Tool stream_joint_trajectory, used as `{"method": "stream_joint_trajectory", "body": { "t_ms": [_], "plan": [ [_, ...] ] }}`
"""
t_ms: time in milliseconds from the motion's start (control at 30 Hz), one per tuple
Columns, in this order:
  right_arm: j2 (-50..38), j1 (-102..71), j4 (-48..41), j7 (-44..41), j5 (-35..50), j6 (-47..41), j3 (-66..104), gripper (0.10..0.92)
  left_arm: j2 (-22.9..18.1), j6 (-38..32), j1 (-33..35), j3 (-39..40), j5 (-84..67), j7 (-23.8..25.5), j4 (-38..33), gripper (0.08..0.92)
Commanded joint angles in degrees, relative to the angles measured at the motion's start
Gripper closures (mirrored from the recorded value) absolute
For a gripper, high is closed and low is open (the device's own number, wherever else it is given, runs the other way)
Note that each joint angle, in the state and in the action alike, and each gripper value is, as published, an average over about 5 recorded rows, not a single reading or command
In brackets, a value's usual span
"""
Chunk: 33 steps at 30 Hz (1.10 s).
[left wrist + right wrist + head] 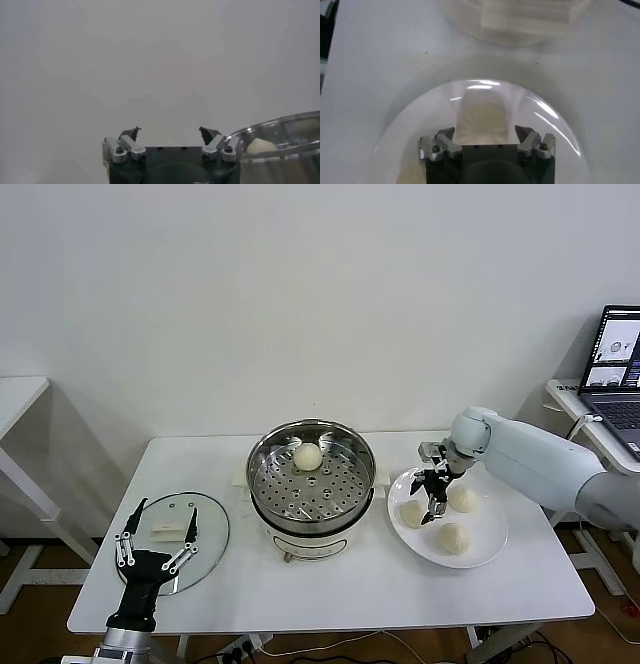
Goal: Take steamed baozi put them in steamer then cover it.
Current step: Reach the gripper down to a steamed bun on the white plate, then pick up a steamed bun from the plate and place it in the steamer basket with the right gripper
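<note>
The steamer stands mid-table with one baozi on its perforated tray. Three more baozi lie on a white plate to its right. My right gripper hangs open just over that plate, pointing down. In the right wrist view a baozi lies between and just beyond the open fingertips of the right gripper, ungripped. The glass cover lies flat at the table's left. My left gripper hovers open over its white handle. The left wrist view shows the left gripper empty, the steamer beside it.
A laptop sits on a side table at the far right. Another table's edge shows at the far left. The steamer's white base lies beyond the plate in the right wrist view.
</note>
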Motion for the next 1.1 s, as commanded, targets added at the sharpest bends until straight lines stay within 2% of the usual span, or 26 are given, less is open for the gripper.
{"method": "stream_joint_trajectory", "body": {
  "t_ms": [33, 267, 367, 567, 800, 1100],
  "plan": [
    [1.9, -2.0, -2.7, 0.8, -1.0, -0.6, 0.9, 0.205, 0.2, -0.1, -0.1, -0.2, 0.0, 0.0, 0.2, 0.177],
    [0.8, -1.1, -0.7, 0.7, -1.0, -0.6, 0.7, 0.331, 0.3, 0.0, -0.1, -0.2, 0.0, 0.0, 0.1, 0.177],
    [-0.4, 1.0, 1.5, 0.0, -0.8, -0.8, 0.3, 0.35, 0.4, 0.1, -0.2, -0.3, 0.0, -0.1, -0.1, 0.177],
    [-2.7, 11.2, 6.0, -6.6, -1.1, -0.2, -1.0, 0.347, 0.7, 0.3, -0.5, -0.1, -0.1, -0.2, -0.4, 0.177],
    [-0.3, 29.9, 9.9, -16.9, 4.3, 0.5, -8.4, 0.341, 1.1, 0.5, -0.8, 0.2, -0.1, -0.3, -1.1, 0.177],
    [9.3, 37.5, 17.4, -13.7, 18.3, -5.3, -13.7, 0.346, 1.3, 0.7, -1.0, 0.6, -0.1, -0.4, -1.7, 0.177]
  ]
}}
